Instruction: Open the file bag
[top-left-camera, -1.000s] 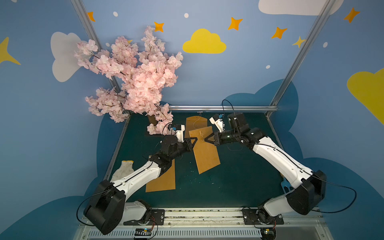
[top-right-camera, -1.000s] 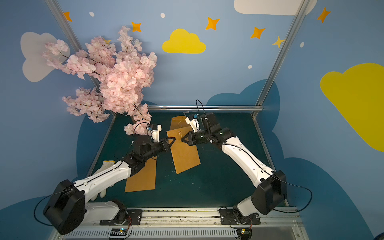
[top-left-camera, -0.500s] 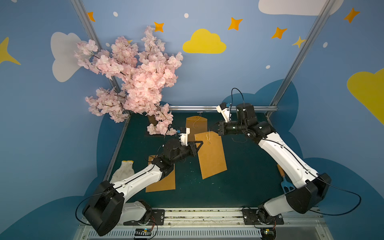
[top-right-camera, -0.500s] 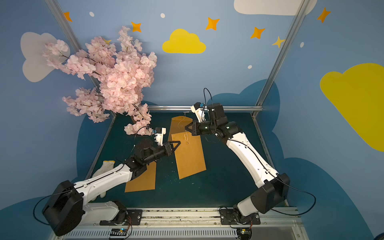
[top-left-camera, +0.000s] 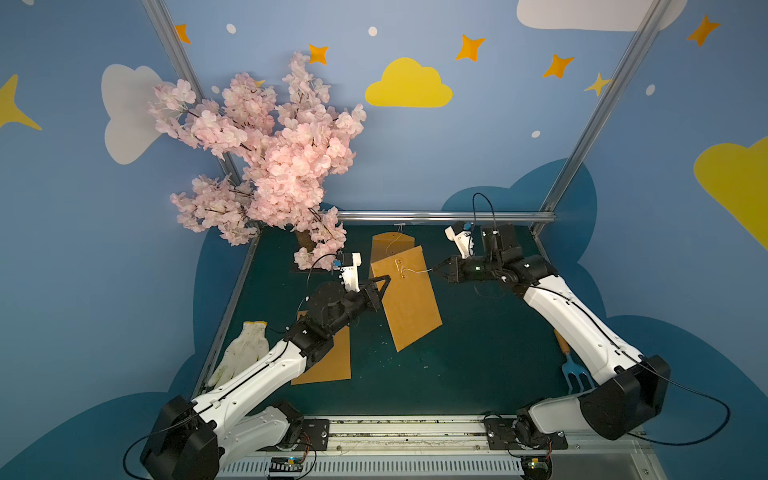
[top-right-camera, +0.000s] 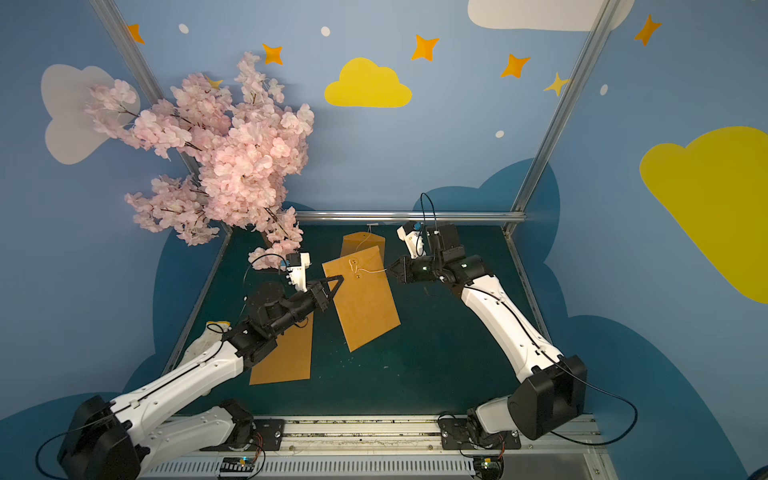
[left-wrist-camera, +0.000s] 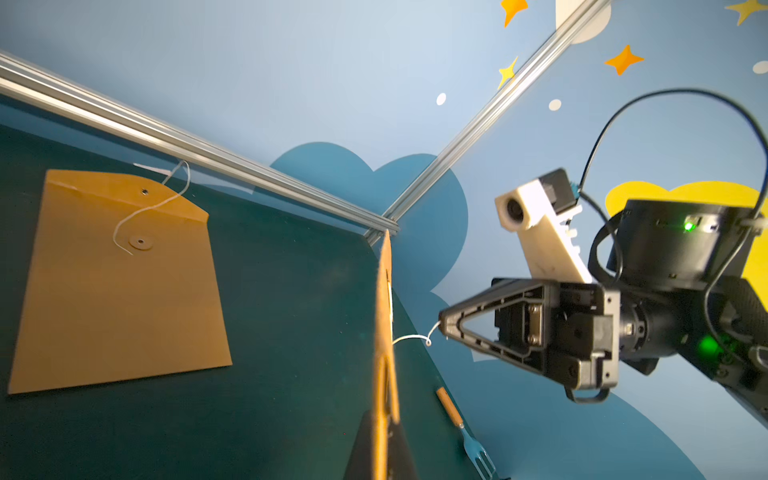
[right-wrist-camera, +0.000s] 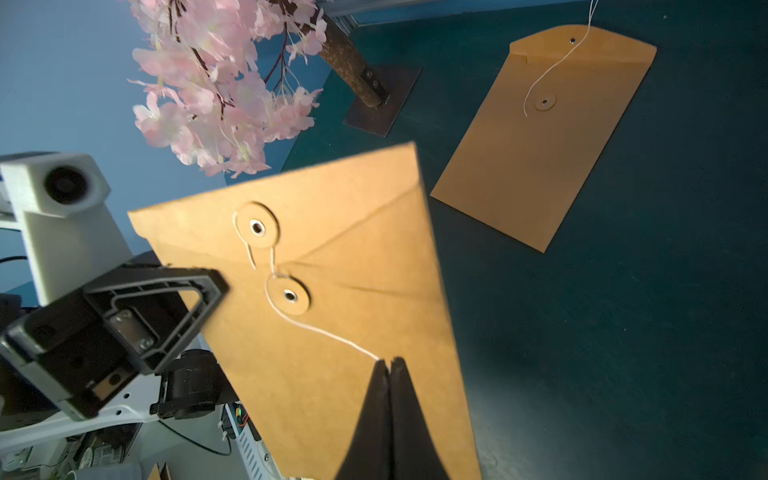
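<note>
File bag of brown kraft paper (top-left-camera: 409, 307): raised over the middle of the dark green table mat (top-left-camera: 478, 353), turned on edge and tilted, with its flap end toward the back and the flap closed. Whether its low corner touches the mat cannot be told.
Face: closed flap and both round paper buttons on the side seen from the right wrist (right-wrist-camera: 332, 374).
Closure: thin white string (right-wrist-camera: 324, 332) loops the upper round paper button (right-wrist-camera: 257, 226), wraps the lower round paper button (right-wrist-camera: 289, 296), then runs out to the right gripper.
Left gripper (top-left-camera: 387, 278): black jaws clamped on the file bag's long edge, just beside the flap.
Right gripper (top-left-camera: 434, 271): black jaws pressed together on the string's free end, just beside the opposite long edge and apart from the paper.
Back edge: silver aluminium rail (top-left-camera: 444, 216) runs near the right wrist; a second brown kraft envelope (top-left-camera: 392, 245) lies flat before it, its string loose.
Left side: pink artificial blossom tree (top-left-camera: 282, 166) stands near the left wrist; a third brown kraft envelope (top-left-camera: 328, 361) lies flat under the left arm; a white knitted glove (top-left-camera: 245, 349) rests at the mat's edge.
Right side: blue garden fork with a wooden handle (top-left-camera: 575, 374) lies beside the right arm.
Open room: bare mat in front of the file bag and between it and the right arm.
</note>
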